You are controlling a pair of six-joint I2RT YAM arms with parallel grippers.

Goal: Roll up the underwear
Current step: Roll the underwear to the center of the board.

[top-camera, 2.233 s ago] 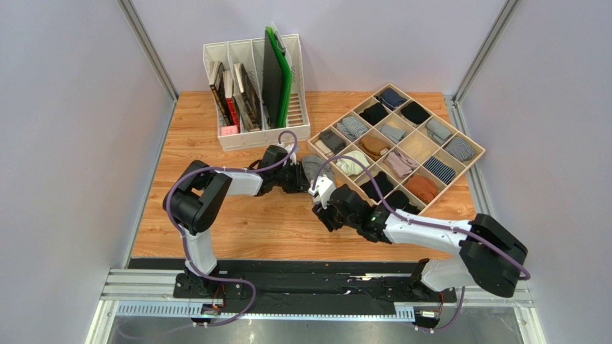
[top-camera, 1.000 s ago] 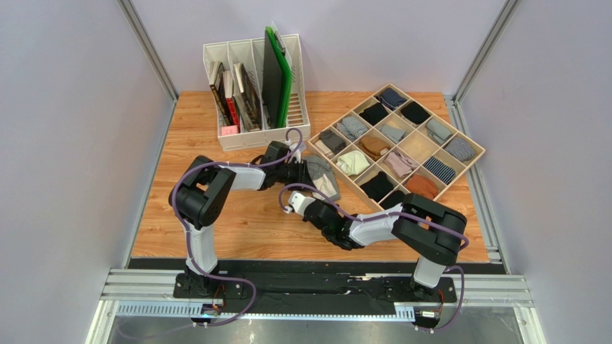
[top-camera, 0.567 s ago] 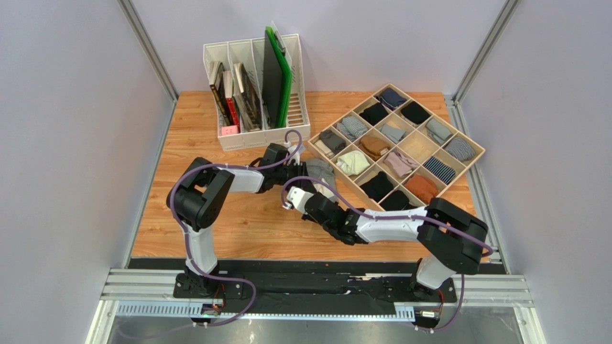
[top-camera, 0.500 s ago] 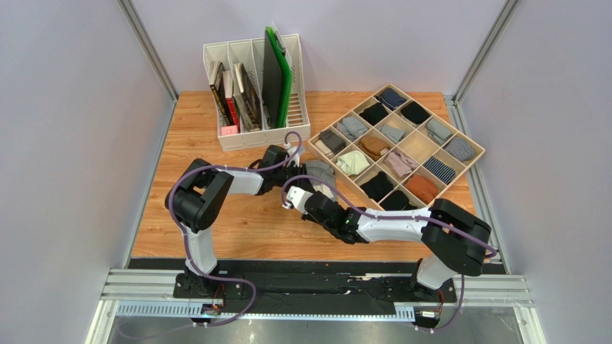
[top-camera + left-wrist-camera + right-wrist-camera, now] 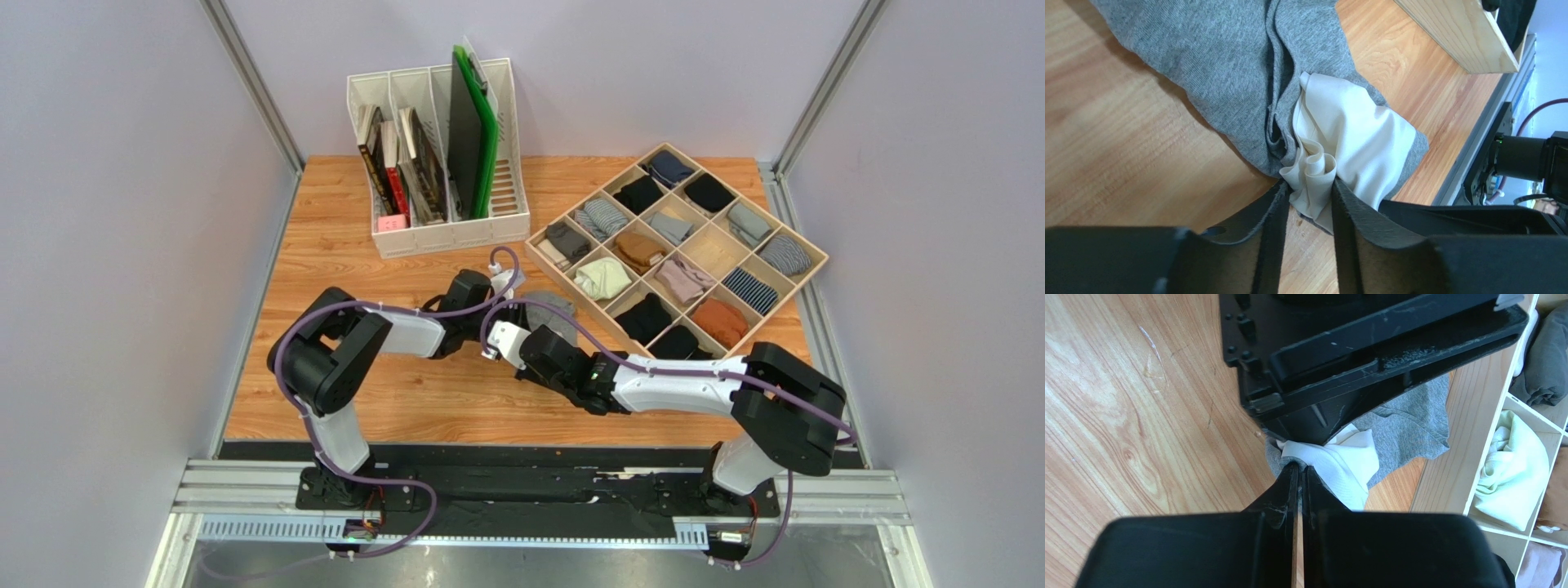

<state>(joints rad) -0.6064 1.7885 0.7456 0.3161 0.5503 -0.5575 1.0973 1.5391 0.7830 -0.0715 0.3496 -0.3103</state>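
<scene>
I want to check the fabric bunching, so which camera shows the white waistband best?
The left wrist view: the waistband fills mid-frame, bunched between the left gripper fingers. The right wrist view shows a smaller patch partly hidden under the other arm. From the top view the arms cover it.
</scene>
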